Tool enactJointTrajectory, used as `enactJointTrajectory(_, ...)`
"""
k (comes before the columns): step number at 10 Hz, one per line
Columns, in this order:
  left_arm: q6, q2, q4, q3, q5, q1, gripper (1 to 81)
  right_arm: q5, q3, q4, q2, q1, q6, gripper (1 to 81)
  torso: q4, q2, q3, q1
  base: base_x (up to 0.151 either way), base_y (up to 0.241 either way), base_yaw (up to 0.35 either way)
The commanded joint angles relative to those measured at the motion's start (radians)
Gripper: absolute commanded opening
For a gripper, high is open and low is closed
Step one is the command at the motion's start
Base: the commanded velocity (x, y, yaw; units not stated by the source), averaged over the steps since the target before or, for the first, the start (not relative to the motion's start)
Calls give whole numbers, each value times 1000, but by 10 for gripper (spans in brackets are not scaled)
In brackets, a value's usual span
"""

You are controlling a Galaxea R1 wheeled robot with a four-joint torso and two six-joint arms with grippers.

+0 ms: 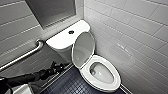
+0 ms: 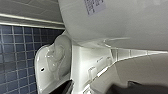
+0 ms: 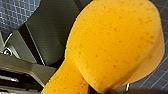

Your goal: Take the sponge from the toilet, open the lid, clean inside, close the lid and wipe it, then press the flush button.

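The white ceramic toilet (image 1: 60,40) has a smooth, glossy glaze. The white oval plastic lid (image 1: 83,50) is smooth with a soft sheen. The orange foam sponge (image 3: 112,45) is matt, porous and pitted. The tubular metal grab bar (image 1: 22,56) has a dull sheen. The white rectangular wall tiles (image 1: 130,30) are glossy. The small dark-blue square floor tiles (image 1: 70,85) look matt.

My sponge (image 3: 112,47) orange, darker speckles. White toilet (image 1: 62,40), dark button (image 1: 71,32). Navy small-square grid floor (image 1: 67,85). White tile wall (image 1: 130,25). My arm (image 1: 30,77) black, lower left.
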Motion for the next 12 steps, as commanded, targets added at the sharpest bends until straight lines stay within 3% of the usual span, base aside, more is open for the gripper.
enactJointTrajectory(1,-18,-20,-2,4,16,-163,811,-73,17,-21,-33,-15,-2,10,0,0,0,0,0,0,0)
enactJointTrajectory(7,-46,57,1,26,36,-189,811,-73,12,-22,-28,-13,-4,10,0,0,0,0,0,0,0)
enactJointTrajectory(12,-43,49,44,175,39,-188,811,-74,9,-22,-19,-7,-4,10,0,0,0,0,0,0,0)
